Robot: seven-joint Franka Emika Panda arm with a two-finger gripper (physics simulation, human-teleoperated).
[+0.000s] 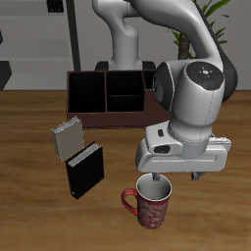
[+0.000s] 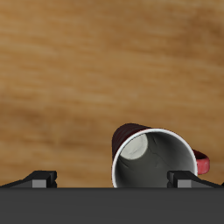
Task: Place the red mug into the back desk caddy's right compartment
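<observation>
I hold the two-finger gripper (image 1: 157,182) open directly above the upright red floral-patterned mug (image 1: 151,205) near the table's front edge, fingers spread for its rim, dark brown caddy (image 1: 110,100) well behind.

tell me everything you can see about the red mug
The red mug is dark red with a pale speckled pattern, a red loop handle and a grey-white inside that looks empty. It stands upright on the wooden table, near the front edge, in front of the books. The gripper hangs right above its rim; whether the fingers touch it cannot be told.
</observation>
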